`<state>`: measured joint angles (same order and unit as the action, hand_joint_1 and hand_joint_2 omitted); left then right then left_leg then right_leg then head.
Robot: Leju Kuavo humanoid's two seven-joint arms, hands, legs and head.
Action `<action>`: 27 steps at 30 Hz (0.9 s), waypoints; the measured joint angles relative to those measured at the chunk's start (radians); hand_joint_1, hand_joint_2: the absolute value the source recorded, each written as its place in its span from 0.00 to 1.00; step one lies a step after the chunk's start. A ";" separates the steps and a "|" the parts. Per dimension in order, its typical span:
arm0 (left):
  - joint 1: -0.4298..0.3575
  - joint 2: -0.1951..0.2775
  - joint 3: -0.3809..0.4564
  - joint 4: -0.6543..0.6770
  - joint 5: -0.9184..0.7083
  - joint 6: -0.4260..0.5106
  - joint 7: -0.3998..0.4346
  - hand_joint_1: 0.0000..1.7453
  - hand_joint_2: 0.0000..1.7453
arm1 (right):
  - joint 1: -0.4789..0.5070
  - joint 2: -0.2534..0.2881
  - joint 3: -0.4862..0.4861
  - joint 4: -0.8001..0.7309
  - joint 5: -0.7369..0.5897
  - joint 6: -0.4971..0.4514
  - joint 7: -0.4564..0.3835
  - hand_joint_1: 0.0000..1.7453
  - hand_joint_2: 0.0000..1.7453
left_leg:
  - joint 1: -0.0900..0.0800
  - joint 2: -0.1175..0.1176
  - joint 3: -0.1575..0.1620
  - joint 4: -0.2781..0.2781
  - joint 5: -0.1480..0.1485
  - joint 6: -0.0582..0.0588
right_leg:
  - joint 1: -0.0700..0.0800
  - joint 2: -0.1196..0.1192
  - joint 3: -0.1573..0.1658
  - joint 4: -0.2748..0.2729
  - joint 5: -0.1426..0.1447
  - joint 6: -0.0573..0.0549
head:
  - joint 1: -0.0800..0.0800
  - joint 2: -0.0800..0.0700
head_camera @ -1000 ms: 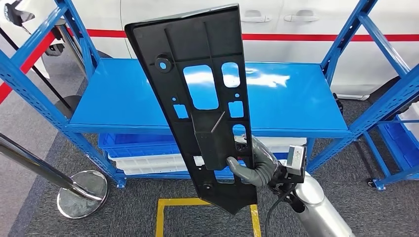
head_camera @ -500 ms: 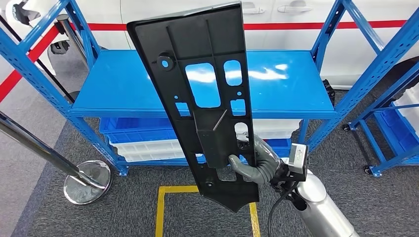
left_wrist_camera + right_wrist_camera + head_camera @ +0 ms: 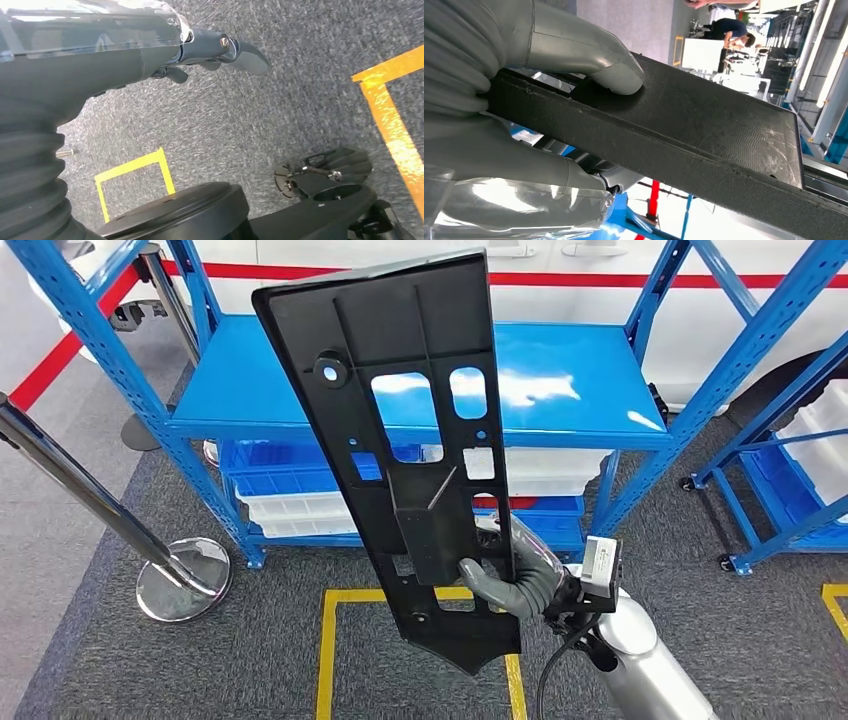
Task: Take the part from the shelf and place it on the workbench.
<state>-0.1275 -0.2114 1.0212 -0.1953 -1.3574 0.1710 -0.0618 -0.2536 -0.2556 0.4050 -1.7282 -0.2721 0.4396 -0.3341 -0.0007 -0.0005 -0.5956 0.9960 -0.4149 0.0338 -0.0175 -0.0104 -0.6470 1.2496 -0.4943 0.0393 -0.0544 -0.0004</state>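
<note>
Head view: right hand [image 3: 515,575] grips black part [image 3: 400,420] upright near its lower end for carrying clear of shelf [image 3: 560,370]; left hand [image 3: 215,50] hangs, state unclear.

The part [image 3: 400,430] is a long, flat black plastic panel with a slightly rough, matte surface. It stands almost upright in the air, a little tilted, with its wide end up and its narrow, pointed end down. It has several cut-outs: two bigger rounded windows in the middle, some small square holes, and one round boss near the upper edge. Thin raised ribs run along its length, and a small rectangular block sits low on its face. I hold it in my right hand [image 3: 515,575] near the lower end, in front of the blue shelf [image 3: 560,390], not touching it.
</note>
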 joint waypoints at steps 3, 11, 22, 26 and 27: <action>-0.006 0.000 0.000 0.000 0.001 0.001 0.002 0.00 1.00 | -0.006 0.000 -0.002 0.000 -0.001 0.007 -0.011 0.98 1.00 | -0.002 0.000 -0.027 0.006 0.026 -0.013 | 0.008 0.000 0.153 -0.216 -0.008 -0.016 | 0.000 0.000; -0.012 0.005 0.002 0.000 0.008 0.015 -0.006 0.00 1.00 | -0.013 -0.005 -0.006 0.008 -0.021 0.031 -0.021 0.98 1.00 | 0.003 -0.001 -0.106 0.204 -0.109 -0.058 | 0.006 -0.012 0.125 -0.282 0.031 -0.063 | 0.000 0.000; 0.010 0.006 0.002 0.000 0.000 0.017 -0.007 0.00 1.00 | -0.020 -0.006 -0.010 0.028 -0.067 0.056 -0.009 0.98 1.00 | 0.006 -0.030 0.105 -0.030 -0.062 -0.032 | 0.006 0.035 0.049 -0.259 0.079 -0.022 | 0.000 0.000; 0.012 0.004 0.002 0.000 0.000 0.017 -0.009 0.00 1.00 | -0.023 -0.005 -0.014 0.033 -0.069 0.061 -0.007 0.98 1.00 | 0.011 0.006 0.100 -0.043 -0.053 -0.010 | 0.001 0.018 -0.041 -0.062 -0.029 -0.004 | 0.001 0.000; 0.013 0.004 0.002 0.000 0.001 0.017 -0.009 0.00 1.00 | -0.022 -0.005 -0.014 0.034 -0.069 0.062 -0.006 0.98 1.00 | 0.011 0.014 0.097 -0.040 -0.052 -0.010 | -0.001 0.016 -0.066 -0.001 -0.050 -0.001 | 0.001 0.000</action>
<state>-0.1142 -0.2077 1.0227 -0.1953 -1.3567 0.1884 -0.0712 -0.2760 -0.2606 0.3914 -1.6938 -0.3410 0.5013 -0.3405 0.0103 0.0131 -0.4988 0.9556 -0.4674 0.0235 -0.0183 0.0059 -0.7132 1.2484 -0.5442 0.0386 -0.0537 -0.0004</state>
